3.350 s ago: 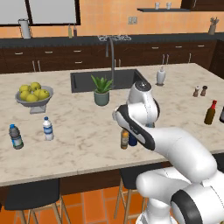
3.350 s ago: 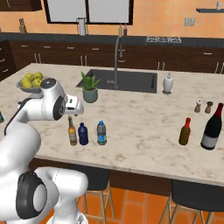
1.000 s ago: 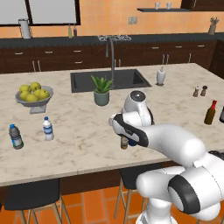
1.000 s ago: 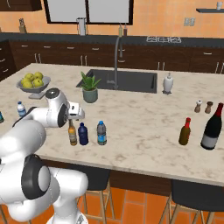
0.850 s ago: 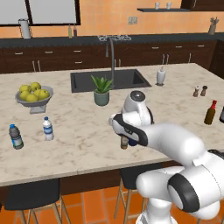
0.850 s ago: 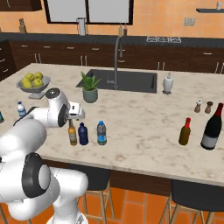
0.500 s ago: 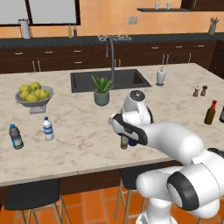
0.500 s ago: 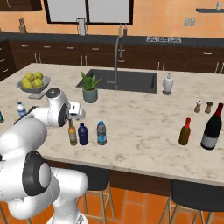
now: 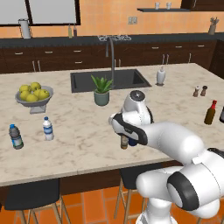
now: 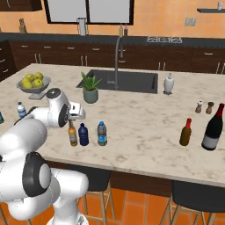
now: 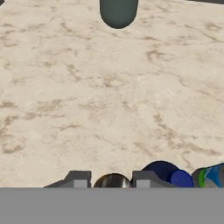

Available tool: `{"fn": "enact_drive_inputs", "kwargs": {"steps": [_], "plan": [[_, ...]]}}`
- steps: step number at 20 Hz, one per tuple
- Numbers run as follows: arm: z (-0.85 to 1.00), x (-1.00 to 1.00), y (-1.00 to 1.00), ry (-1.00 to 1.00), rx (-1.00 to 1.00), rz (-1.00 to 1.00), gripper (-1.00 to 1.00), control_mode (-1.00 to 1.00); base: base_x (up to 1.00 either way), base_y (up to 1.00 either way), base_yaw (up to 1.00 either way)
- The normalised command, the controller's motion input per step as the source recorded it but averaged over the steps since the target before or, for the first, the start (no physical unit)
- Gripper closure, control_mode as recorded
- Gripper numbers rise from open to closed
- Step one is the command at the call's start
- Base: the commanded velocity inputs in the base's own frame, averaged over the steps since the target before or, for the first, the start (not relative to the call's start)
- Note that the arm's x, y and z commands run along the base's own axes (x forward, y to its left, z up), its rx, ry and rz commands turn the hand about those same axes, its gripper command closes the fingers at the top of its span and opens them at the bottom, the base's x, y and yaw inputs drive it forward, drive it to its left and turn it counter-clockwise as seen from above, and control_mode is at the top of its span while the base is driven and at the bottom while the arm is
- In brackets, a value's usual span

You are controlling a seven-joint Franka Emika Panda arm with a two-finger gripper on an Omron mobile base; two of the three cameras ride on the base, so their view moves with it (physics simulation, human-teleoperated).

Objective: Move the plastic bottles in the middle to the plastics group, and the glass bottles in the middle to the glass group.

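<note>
At the bottom centre of the hand view, the gripper (image 11: 112, 180) has its 2 fingers either side of the amber bottle (image 11: 112, 180) top; whether they press on it I cannot tell. In the right base view, left of centre, the amber bottle (image 10: 72, 133), navy bottle (image 10: 83, 134) and clear bottle (image 10: 102, 133) stand in a row on the counter (image 10: 145, 132), the 2 glass bottles (image 10: 213, 128) at far right

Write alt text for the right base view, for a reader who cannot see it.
The gripper hangs over the neck of the amber bottle, leftmost in a row with a navy bottle and a clear blue-capped bottle on the marble island. Two dark long-necked bottles stand far right.
</note>
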Motion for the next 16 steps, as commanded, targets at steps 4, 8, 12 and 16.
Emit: {"fn": "enact_drive_inputs", "kwargs": {"steps": [4,8,12,16], "plan": [[0.00,0.00,0.00,0.00,0.00,0.00,1.00,-1.00,0.00,0.00,0.00],[0.00,-0.12,0.00,0.00,0.00,0.00,1.00,-1.00,0.00,0.00,0.00],[0.13,-0.59,-0.15,0.00,0.02,0.00,1.00,-1.00,0.00,0.00,0.00],[0.16,-0.76,-0.33,0.00,0.04,0.00,1.00,-1.00,0.00,0.00,0.00]]}}
